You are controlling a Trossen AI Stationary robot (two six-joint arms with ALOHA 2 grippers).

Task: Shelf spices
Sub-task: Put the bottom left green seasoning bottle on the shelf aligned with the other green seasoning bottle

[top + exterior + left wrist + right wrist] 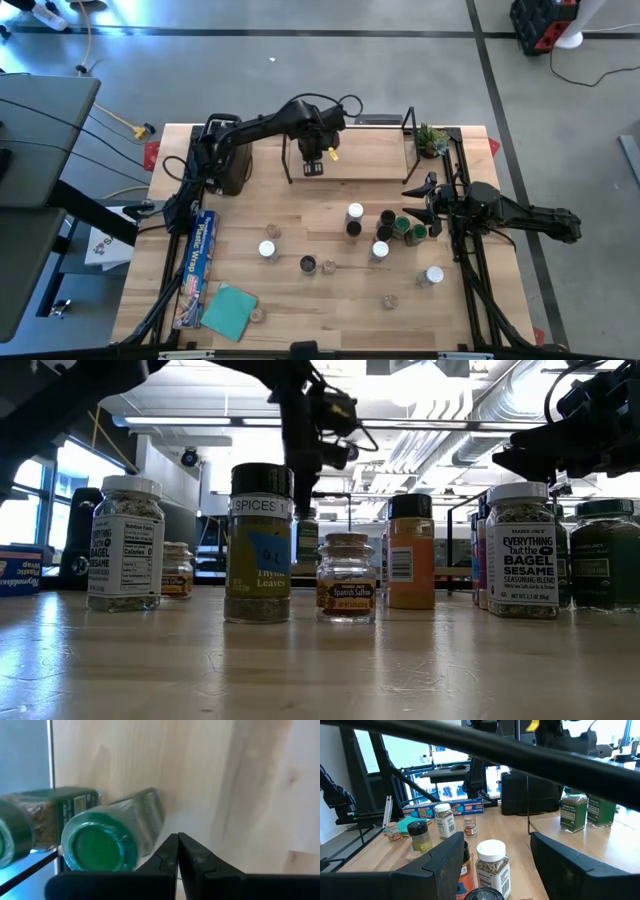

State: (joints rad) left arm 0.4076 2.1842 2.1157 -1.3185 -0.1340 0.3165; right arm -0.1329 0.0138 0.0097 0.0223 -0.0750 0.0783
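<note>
Green-topped jar [97, 845] just beside closed left jaws, ungripped.

Pale, matt, grained wood for the surface [300, 300] and the shelf [370, 158], with thin black metal uprights at the shelf ends. Clear glossy glass or plastic for the spice jars [259, 545], paper labels, smooth plastic lids, several green [97, 849]. Matt black plastic on the left claw [178, 851]; glossy printed card on the wrap box [197, 268].

Two jars [95, 837] side by side on the shelf [370, 160], other spices [385, 232] on the table [300, 310] before it
</note>
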